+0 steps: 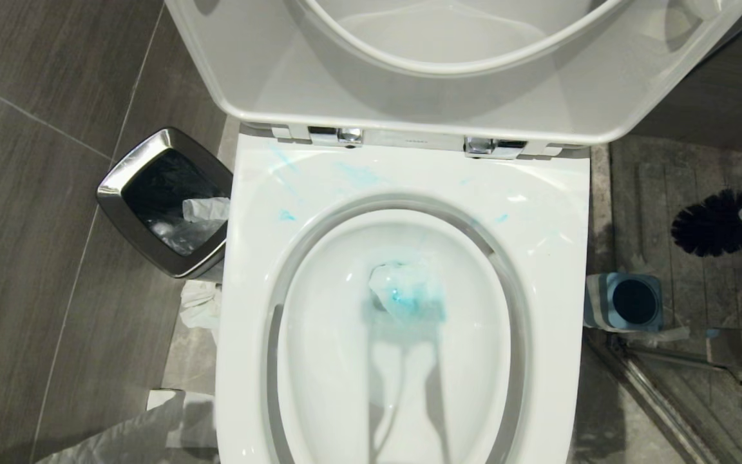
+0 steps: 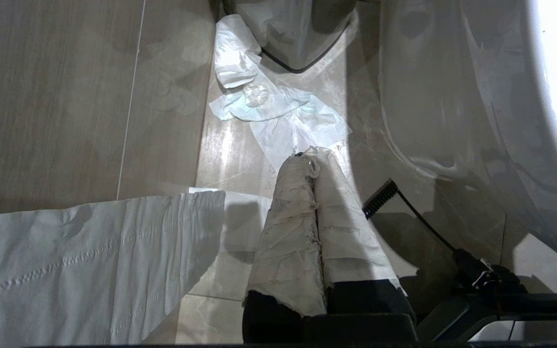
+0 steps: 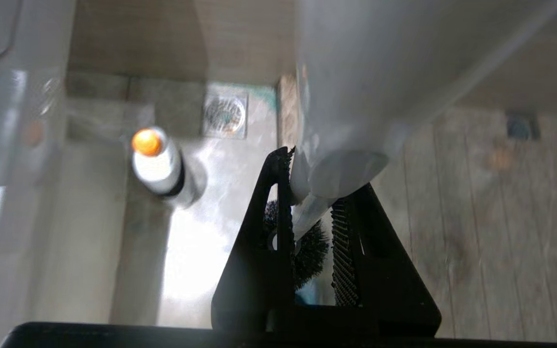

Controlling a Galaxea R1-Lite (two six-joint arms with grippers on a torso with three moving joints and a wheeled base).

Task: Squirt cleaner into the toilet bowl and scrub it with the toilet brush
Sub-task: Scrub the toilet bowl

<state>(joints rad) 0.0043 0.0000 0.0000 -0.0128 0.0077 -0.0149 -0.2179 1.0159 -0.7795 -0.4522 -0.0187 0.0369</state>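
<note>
Right gripper (image 3: 310, 212): black ribbed fingers (image 3: 344, 251) clenched on the brush (image 1: 722, 221) handle, the pale shaft running out past the tips, black bristle head showing just beyond and between them. In the head view the brush hangs off to the right of the bowl (image 1: 403, 309), bristle head over the shower floor, handle leading out of frame toward the gripper. Holder (image 1: 623, 301) stands empty on the floor near the bristle head, beside the bowl's right edge.

Past the right gripper: a floor drain (image 3: 225, 115) and a bottle with an orange cap (image 3: 157, 166), both blurred.

Cleaner (image 1: 409, 299): blue patch at the bowl's bottom, thin smears on the back rim near the hinges.

Left gripper (image 2: 315, 166): low beside the bowl's outer wall, paper-wrapped fingers (image 2: 293, 227) pressed together, holding nothing. Crumpled tissue (image 2: 278, 111) on the floor just beyond its tips; steel bin (image 1: 165, 200) further on. A sheet of paper (image 2: 85, 261) lies beside it.
</note>
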